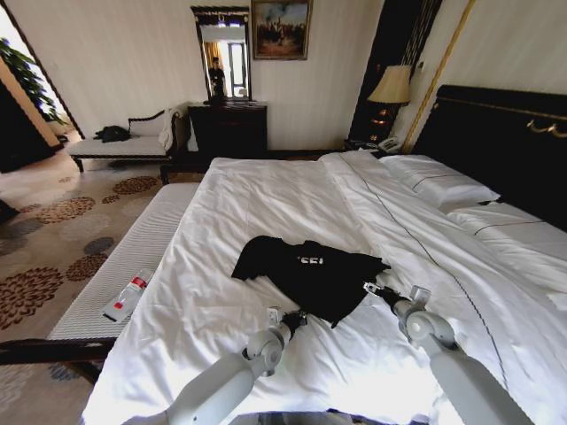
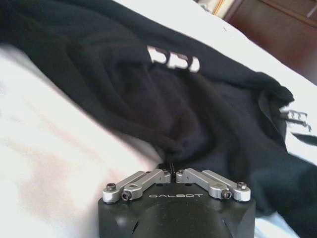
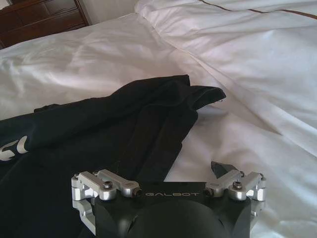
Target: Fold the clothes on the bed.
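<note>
Black top (image 1: 310, 270) is lying crumpled mid-frame on the bed (image 1: 266, 204), folding barely begun; left gripper (image 1: 295, 320) is pinching its near hem, right gripper (image 1: 370, 288) is hovering with fingers spread at its edge.

One black top (image 1: 310, 270) lies on one bed (image 1: 266, 204). Two grippers reach in, left (image 1: 297, 317) and right (image 1: 370, 288). Two pillows (image 1: 443, 188) sit at two o'clock.
</note>
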`<state>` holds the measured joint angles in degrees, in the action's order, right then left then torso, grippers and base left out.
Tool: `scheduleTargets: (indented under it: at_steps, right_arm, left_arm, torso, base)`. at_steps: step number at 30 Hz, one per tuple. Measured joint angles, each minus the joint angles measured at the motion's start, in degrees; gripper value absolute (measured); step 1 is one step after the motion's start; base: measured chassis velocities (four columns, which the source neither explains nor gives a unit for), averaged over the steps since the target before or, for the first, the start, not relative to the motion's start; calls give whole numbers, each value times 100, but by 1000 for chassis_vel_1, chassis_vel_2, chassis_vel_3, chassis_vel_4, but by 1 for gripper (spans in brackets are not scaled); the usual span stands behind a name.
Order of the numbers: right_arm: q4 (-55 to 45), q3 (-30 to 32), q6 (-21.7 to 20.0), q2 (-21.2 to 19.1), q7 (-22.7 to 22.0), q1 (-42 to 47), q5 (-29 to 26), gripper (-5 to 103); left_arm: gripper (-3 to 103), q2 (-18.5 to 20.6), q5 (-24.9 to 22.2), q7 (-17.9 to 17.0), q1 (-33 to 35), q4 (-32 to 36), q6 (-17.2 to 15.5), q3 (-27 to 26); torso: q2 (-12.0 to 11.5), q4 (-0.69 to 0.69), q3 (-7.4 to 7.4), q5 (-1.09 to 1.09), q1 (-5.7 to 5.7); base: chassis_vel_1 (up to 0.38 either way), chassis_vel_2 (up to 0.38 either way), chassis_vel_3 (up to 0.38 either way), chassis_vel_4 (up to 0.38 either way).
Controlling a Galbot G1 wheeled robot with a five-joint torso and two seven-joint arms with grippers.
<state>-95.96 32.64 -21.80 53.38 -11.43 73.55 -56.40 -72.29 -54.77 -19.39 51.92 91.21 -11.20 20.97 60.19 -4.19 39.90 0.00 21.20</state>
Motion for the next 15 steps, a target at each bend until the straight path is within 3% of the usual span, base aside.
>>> scheduleTargets:
  at_steps: [10, 14, 15]
  right_arm:
    - [-367, 120, -79, 79, -114, 266, -172, 100]
    - [-615, 167, -152, 116, -170, 435, -204, 100]
    - [-615, 167, -152, 116, -170, 435, -204, 100]
  left_arm:
    - [0, 984, -9, -68, 516, 1114, -41, -663]
    - [0, 1520, -97, -76, 1135, 1840, -72, -1505]
    - [0, 1520, -97, -76, 1135, 1840, -72, -1505]
  torso:
    - [0, 0, 0, -1, 1]
    - [0, 0, -1, 0, 0]
    - [0, 0, -1, 0, 0]
  base:
    - [0, 0, 0, 0]
    - [0, 0, 0, 0]
    - [0, 0, 0, 0]
